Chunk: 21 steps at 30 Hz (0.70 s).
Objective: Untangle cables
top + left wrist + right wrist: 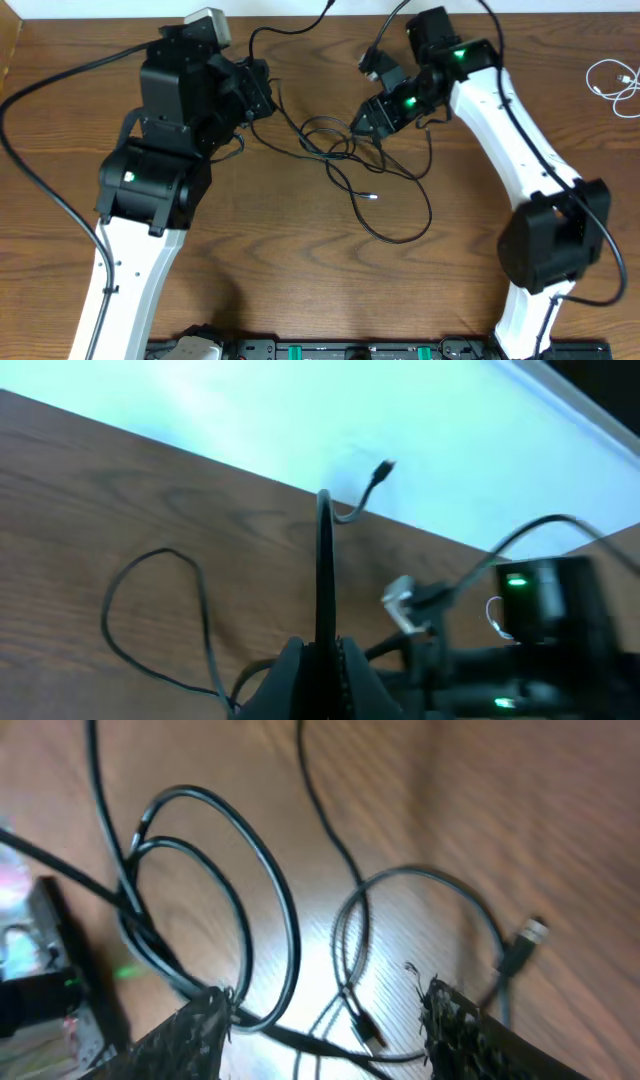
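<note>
A tangle of thin black cables (345, 150) lies in loops on the wooden table between my arms, with one strand trailing to a plug (371, 196) nearer the front. My left gripper (262, 92) is shut on a black cable (324, 560) that rises straight up from its jaws (322, 660) to a plug end near the table's far edge. My right gripper (368, 122) is open over the loops (215, 890). Its fingers (325, 1020) straddle several strands and a small plug (368, 1028). A white cable (612, 85) lies coiled at the far right.
The table's far edge meets a pale wall (350, 410) just behind the tangle. My right arm's body (540, 600) with its green light shows in the left wrist view. A rack of black equipment (330, 350) runs along the front edge.
</note>
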Tool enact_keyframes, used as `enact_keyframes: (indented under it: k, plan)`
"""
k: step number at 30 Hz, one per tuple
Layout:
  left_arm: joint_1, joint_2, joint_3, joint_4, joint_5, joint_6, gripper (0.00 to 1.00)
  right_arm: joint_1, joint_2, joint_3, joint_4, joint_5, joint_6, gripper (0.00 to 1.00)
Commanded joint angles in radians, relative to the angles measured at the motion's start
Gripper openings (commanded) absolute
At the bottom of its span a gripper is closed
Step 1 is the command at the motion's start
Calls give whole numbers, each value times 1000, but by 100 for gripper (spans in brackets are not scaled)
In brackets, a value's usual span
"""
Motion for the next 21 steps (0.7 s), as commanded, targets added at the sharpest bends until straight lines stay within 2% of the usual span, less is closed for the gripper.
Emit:
enact_keyframes:
  k: [1, 10, 16, 21]
  plan:
    - [1, -13, 20, 1, -2, -33, 8, 5, 58, -1, 13, -141, -45, 60]
    - [1, -12, 20, -21, -2, -33, 8, 6, 110, -1, 30, -282, -46, 57]
    - [1, -12, 20, -37, -2, -33, 8, 16, 110, -1, 64, -385, -45, 59]
    - [1, -12, 20, -42, -2, -33, 8, 41, 110, -1, 63, -329, -45, 61]
